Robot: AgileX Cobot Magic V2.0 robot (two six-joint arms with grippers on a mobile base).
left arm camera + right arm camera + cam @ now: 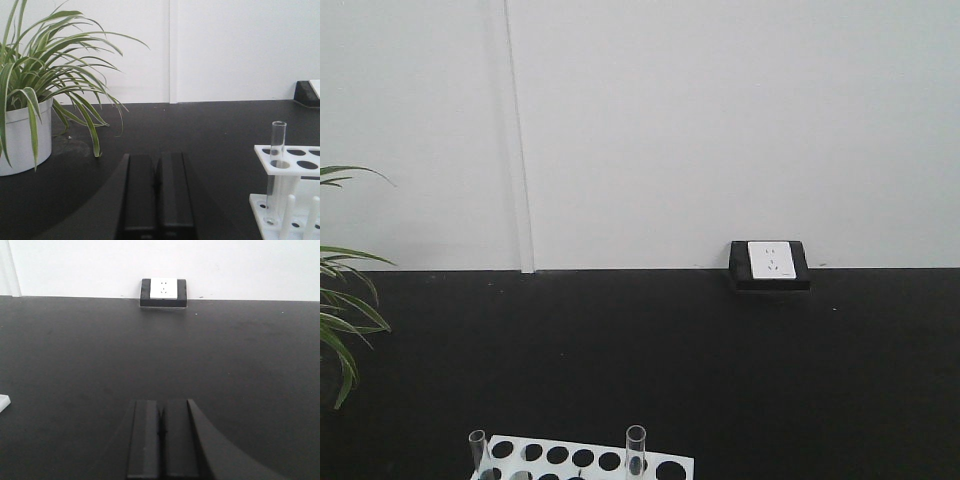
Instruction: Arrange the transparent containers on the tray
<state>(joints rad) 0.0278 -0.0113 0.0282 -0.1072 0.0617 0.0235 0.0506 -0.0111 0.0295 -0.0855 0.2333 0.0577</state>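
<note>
Potted plant sits at the far left of the desk. The left hand is low over the desk, clenched on nothing. To its right is the white rack, with two test tubes upright in its holes, none lifted. The right hand is also clenched and empty, pointing at the far wall socket. The tray is in no view. Looks like the opening step: next, a hand must open, line up on a tube's top and pinch gently.

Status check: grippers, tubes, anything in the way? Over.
Left gripper shut, empty. Right gripper shut, empty. Two test tubes upright in white rack; tray not in view. Potted plant far left, clear of rack.
</note>
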